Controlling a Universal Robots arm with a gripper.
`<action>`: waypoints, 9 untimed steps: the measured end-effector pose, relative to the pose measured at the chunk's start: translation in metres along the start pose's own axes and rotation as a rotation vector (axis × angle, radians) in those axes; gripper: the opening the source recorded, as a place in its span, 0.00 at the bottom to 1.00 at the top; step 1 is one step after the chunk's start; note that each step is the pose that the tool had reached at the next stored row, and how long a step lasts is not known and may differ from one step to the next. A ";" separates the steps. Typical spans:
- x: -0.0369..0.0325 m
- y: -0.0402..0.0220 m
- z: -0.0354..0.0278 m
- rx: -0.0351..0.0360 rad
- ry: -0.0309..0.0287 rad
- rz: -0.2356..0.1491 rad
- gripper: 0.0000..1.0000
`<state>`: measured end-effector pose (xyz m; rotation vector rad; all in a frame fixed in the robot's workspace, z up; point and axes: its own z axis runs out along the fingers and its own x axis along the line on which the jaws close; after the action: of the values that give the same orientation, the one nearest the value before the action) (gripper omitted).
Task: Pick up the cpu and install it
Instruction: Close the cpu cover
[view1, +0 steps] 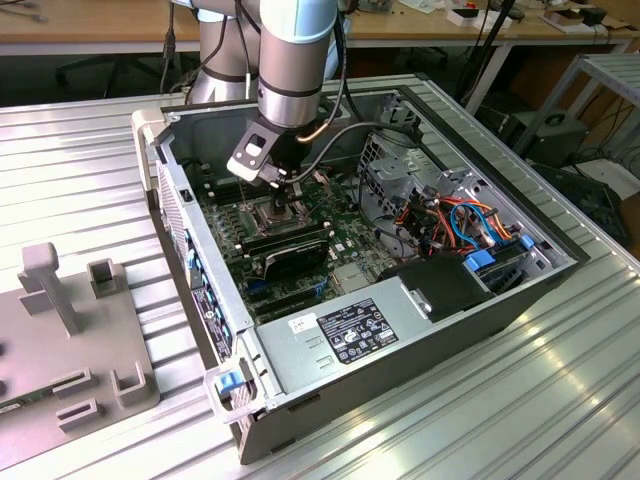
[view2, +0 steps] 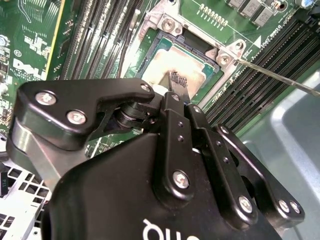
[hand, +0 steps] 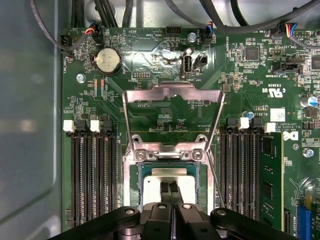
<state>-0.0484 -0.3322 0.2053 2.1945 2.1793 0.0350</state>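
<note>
The cpu lies flat in the open socket of the motherboard, far-left in the computer case on the bench. The jaws are pressed together, gripping nothing, with their tips at the cpu's top.

The arm reaches steeply down, wrist vertical, its fingers pressed together at the tips.

You see the cpu topped in dull, smooth silver-grey metal. Your gripper is black with a satin sheen and bright metal screws. The socket plate is bare, shiny metal. The board is glossy green, its slots black plastic. The table is ribbed, brushed pale metal.
</note>
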 end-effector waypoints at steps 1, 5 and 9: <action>0.0000 0.0000 0.0001 0.0000 0.0001 0.000 0.11; 0.0001 0.0000 0.0005 -0.0003 0.0006 0.000 0.11; 0.0001 0.0000 0.0013 -0.0002 0.0003 0.000 0.11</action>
<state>-0.0484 -0.3321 0.2040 2.1946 2.1793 0.0355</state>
